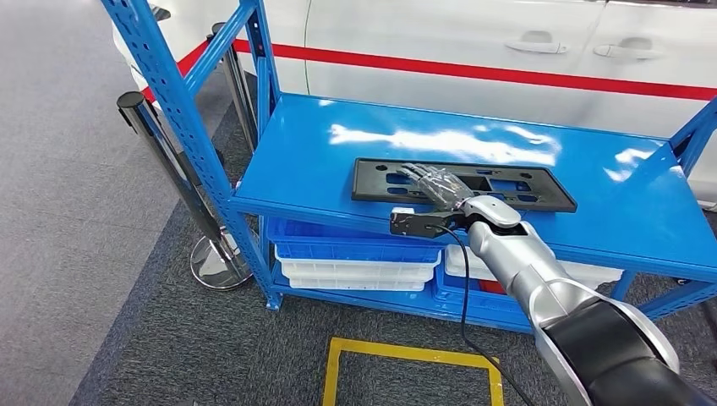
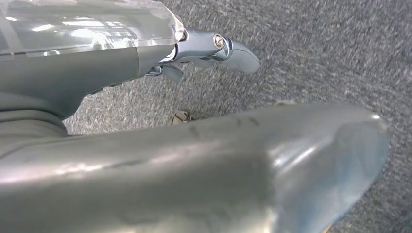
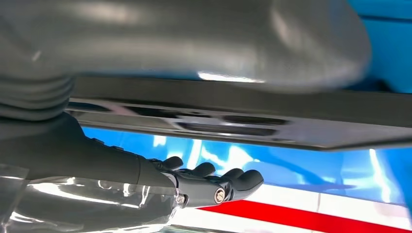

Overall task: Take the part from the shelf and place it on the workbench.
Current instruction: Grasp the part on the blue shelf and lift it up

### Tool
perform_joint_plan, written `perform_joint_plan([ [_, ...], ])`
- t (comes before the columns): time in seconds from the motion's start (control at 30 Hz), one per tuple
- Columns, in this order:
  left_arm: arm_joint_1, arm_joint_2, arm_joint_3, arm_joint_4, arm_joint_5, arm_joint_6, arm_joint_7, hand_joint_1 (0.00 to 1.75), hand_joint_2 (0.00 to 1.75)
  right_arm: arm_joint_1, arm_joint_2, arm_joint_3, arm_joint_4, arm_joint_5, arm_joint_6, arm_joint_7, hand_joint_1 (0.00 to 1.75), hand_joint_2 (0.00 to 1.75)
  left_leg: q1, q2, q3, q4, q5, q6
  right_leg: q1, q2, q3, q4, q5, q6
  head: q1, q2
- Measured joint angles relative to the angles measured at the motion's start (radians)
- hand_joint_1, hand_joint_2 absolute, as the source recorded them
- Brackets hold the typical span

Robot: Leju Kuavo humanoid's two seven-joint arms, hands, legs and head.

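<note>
A flat black plastic part (image 1: 507,182) with several cut-outs lies on top of the blue shelf (image 1: 321,152), near its front edge. My right hand (image 1: 435,188) reaches over the part's left half, fingers stretched across its upper face. In the right wrist view the part (image 3: 291,121) runs between the thick thumb (image 3: 194,39) and the dark fingers (image 3: 214,182), with a strip of blue shelf showing between fingers and part. My left hand (image 2: 97,73) hangs over grey carpet, holding nothing, its fingers (image 2: 218,48) loosely apart.
A white car behind a red barrier belt stands close behind the shelf. Blue and white bins (image 1: 355,254) fill the lower level. A black post on a chrome base (image 1: 218,262) stands left of the shelf. A yellow taped square (image 1: 406,372) marks the floor in front.
</note>
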Motion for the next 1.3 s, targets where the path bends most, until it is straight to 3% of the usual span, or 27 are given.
perform_joint_plan([
  [0.07,-0.002,0.000,0.000,0.000,0.003,-0.001,-0.001,0.00,0.00,-0.006,0.002,0.003,0.007,-0.003,-0.012,0.018,0.00,1.75,0.004,0.001,0.005,-0.009,0.004,0.011,-0.003,0.000,-0.025,0.058,-0.038,0.010,0.000,0.000],
  [0.13,-0.002,0.000,0.000,0.000,0.005,-0.001,-0.003,0.00,0.00,-0.009,0.003,0.004,0.014,-0.005,-0.023,0.044,0.00,1.75,0.004,0.000,0.006,-0.009,0.004,0.015,-0.007,-0.001,-0.086,0.185,-0.098,0.018,0.000,0.000],
  [0.17,-0.001,0.000,0.000,0.000,0.006,-0.001,-0.003,0.00,0.00,-0.009,0.003,0.005,0.018,-0.005,-0.028,0.053,0.00,1.75,0.004,0.000,0.006,-0.009,0.004,0.016,-0.008,-0.001,-0.116,0.242,-0.115,0.021,0.000,0.000],
  [0.2,0.000,0.000,0.000,0.000,0.006,-0.001,-0.003,0.00,0.00,-0.009,0.004,0.006,0.021,-0.005,-0.035,0.061,0.00,1.75,0.004,0.000,0.007,-0.009,0.003,0.016,-0.009,-0.001,-0.135,0.271,-0.116,0.022,0.000,0.000],
  [0.23,0.000,0.000,0.000,0.000,0.006,-0.001,-0.003,0.00,0.00,-0.009,0.005,0.006,0.024,-0.004,-0.044,0.065,0.00,1.75,0.004,0.000,0.007,-0.008,0.002,0.015,-0.009,-0.002,-0.134,0.261,-0.097,0.023,0.000,0.000],
  [0.27,0.000,0.000,0.000,0.000,0.006,-0.001,-0.003,0.00,0.00,-0.010,0.007,0.007,0.025,-0.002,-0.054,0.069,0.00,1.75,0.004,0.000,0.008,-0.006,0.001,0.013,-0.009,-0.002,-0.115,0.214,-0.063,0.021,0.000,0.000],
  [0.33,0.000,-0.001,-0.001,0.000,0.007,-0.002,-0.003,0.00,0.00,-0.015,0.010,0.007,0.025,0.006,-0.083,0.078,0.00,1.75,0.002,-0.001,0.009,-0.001,-0.004,0.006,-0.007,-0.003,-0.052,0.076,0.003,0.014,0.000,0.000],
  [0.37,-0.001,-0.001,-0.001,0.000,0.007,-0.002,-0.004,0.00,0.00,-0.017,0.011,0.007,0.025,0.011,-0.099,0.083,0.00,1.75,0.001,-0.001,0.008,0.000,-0.006,0.002,-0.004,-0.003,-0.029,0.027,0.019,0.009,0.000,0.000],
  [0.43,-0.002,-0.001,-0.001,0.000,0.008,-0.002,-0.004,0.00,0.00,-0.018,0.013,0.008,0.025,0.021,-0.132,0.093,0.00,1.75,-0.002,-0.001,0.008,0.000,-0.007,-0.007,0.002,-0.002,-0.016,-0.004,0.020,0.000,0.000,0.000],
  [0.53,-0.002,-0.001,-0.002,0.000,0.008,-0.002,-0.005,0.00,0.00,-0.019,0.019,0.010,0.023,0.032,-0.164,0.104,0.00,1.75,-0.003,0.000,0.003,0.017,-0.023,-0.021,-0.005,-0.003,-0.011,-0.012,0.025,-0.018,0.000,0.000],
  [0.57,-0.002,-0.001,-0.002,0.000,0.008,-0.002,-0.006,0.00,0.00,-0.019,0.021,0.010,0.022,0.036,-0.170,0.108,0.00,1.75,-0.002,0.001,-0.012,0.053,-0.046,-0.025,-0.008,-0.004,-0.009,-0.015,0.026,-0.024,0.000,0.000],
  [0.67,-0.001,-0.001,-0.002,0.000,0.008,-0.002,-0.006,0.00,0.00,-0.016,0.026,0.014,0.022,0.044,-0.180,0.113,0.00,1.75,0.001,0.002,-0.101,0.243,-0.132,-0.032,-0.006,-0.004,-0.007,-0.015,0.025,-0.033,0.000,0.000],
  [0.7,-0.001,-0.001,-0.002,0.000,0.008,-0.002,-0.006,0.00,0.00,-0.015,0.028,0.015,0.022,0.046,-0.182,0.114,0.00,1.75,0.001,0.002,-0.122,0.281,-0.138,-0.033,-0.005,-0.004,-0.007,-0.015,0.025,-0.033,0.000,0.000],
  [0.73,0.000,-0.001,-0.002,0.000,0.008,-0.002,-0.006,0.00,0.00,-0.013,0.029,0.017,0.022,0.049,-0.185,0.116,0.00,1.75,0.001,0.002,-0.124,0.281,-0.126,-0.032,-0.004,-0.003,-0.007,-0.014,0.024,-0.033,0.000,0.000],
  [0.77,-0.001,-0.001,-0.002,0.000,0.009,-0.002,-0.006,0.00,0.00,-0.013,0.030,0.018,0.022,0.054,-0.188,0.120,0.00,1.75,0.001,0.002,-0.107,0.241,-0.096,-0.030,-0.004,-0.003,-0.006,-0.013,0.023,-0.032,0.000,0.000],
  [0.83,-0.001,0.000,-0.003,0.000,0.010,-0.002,-0.006,0.00,0.00,-0.014,0.033,0.020,0.021,0.062,-0.195,0.128,0.00,1.75,0.000,0.001,-0.043,0.104,-0.030,-0.022,-0.002,-0.002,-0.005,-0.009,0.019,-0.027,0.000,0.000],
  [0.9,-0.002,0.000,-0.003,0.000,0.013,-0.002,-0.006,0.00,0.00,-0.015,0.035,0.021,0.021,0.070,-0.199,0.137,0.00,1.75,-0.002,0.001,-0.002,0.018,-0.007,-0.014,0.002,0.000,-0.007,-0.005,0.015,-0.019,0.000,0.000],
  [1.03,-0.002,0.000,-0.003,0.000,0.017,-0.002,-0.006,0.00,0.00,-0.017,0.039,0.023,0.021,0.089,-0.198,0.157,0.00,1.75,-0.001,0.001,0.006,-0.002,-0.004,0.004,-0.001,0.000,-0.011,0.007,0.004,0.003,0.000,0.000],
  [1.07,-0.004,0.000,-0.003,0.000,0.017,-0.002,-0.006,0.00,0.00,-0.020,0.041,0.024,0.022,0.094,-0.196,0.162,0.00,1.75,0.001,0.001,0.008,-0.005,-0.001,0.009,-0.002,0.000,-0.023,0.034,-0.015,0.008,0.000,0.000],
  [1.13,-0.005,0.000,-0.004,0.000,0.018,-0.002,-0.006,0.00,0.00,-0.023,0.042,0.027,0.023,0.102,-0.189,0.170,0.03,1.75,0.002,0.001,0.009,-0.008,0.000,0.015,-0.005,-0.001,-0.077,0.151,-0.076,0.016,0.000,0.000],
  [1.17,-0.005,0.000,-0.004,0.000,0.018,-0.002,-0.005,0.00,0.00,-0.023,0.042,0.028,0.025,0.105,-0.184,0.173,0.09,1.75,0.002,0.001,0.009,-0.007,0.000,0.016,-0.006,-0.001,-0.111,0.219,-0.103,0.019,0.000,0.000],
  [1.2,-0.005,0.000,-0.004,0.000,0.018,-0.002,-0.004,0.00,0.00,-0.022,0.042,0.030,0.027,0.108,-0.180,0.175,0.39,1.75,0.001,0.001,0.009,-0.007,-0.001,0.017,-0.007,-0.001,-0.136,0.268,-0.115,0.021,0.000,0.000],
  [1.23,-0.005,0.000,-0.004,0.000,0.019,-0.002,-0.004,0.00,0.00,-0.021,0.043,0.031,0.029,0.111,-0.176,0.178,0.73,1.75,0.001,0.001,0.010,-0.006,-0.002,0.017,-0.007,-0.001,-0.145,0.280,-0.108,0.021,0.000,0.000],
  [1.27,-0.005,-0.001,-0.004,0.000,0.019,-0.002,-0.003,0.00,0.00,-0.022,0.043,0.033,0.030,0.114,-0.173,0.179,1.03,1.75,0.001,0.000,0.010,-0.004,-0.003,0.016,-0.007,-0.001,-0.134,0.251,-0.081,0.020,0.000,0.000],
  [1.3,-0.005,-0.001,-0.004,0.000,0.019,-0.002,-0.003,0.00,0.00,-0.024,0.044,0.034,0.031,0.115,-0.170,0.180,1.37,1.75,0.001,0.000,0.012,-0.003,-0.004,0.014,-0.006,-0.001,-0.105,0.189,-0.044,0.017,0.000,0.000],
])
